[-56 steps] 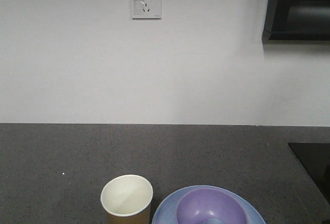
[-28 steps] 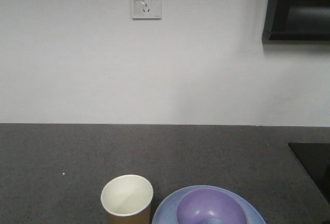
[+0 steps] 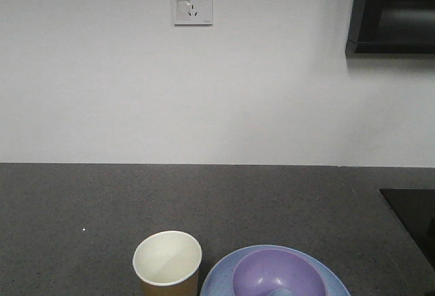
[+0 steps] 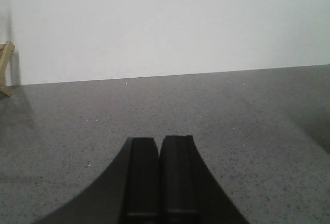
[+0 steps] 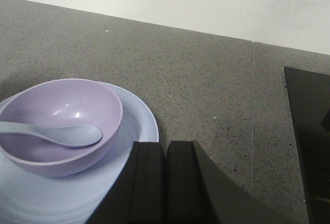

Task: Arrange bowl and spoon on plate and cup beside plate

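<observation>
The lavender bowl sits inside the periwinkle plate. A pale-blue spoon lies in the bowl, scoop toward the right. The brown paper cup stands upright just left of the plate, at the front view's bottom edge. My right gripper is shut and empty, hovering by the plate's right rim. My left gripper is shut and empty over bare countertop, with none of the task's objects in its view.
A dark speckled countertop runs back to a white wall with a socket. A black glossy panel is set in the counter at the right. A dark cabinet hangs upper right. A wooden piece leans at the far left.
</observation>
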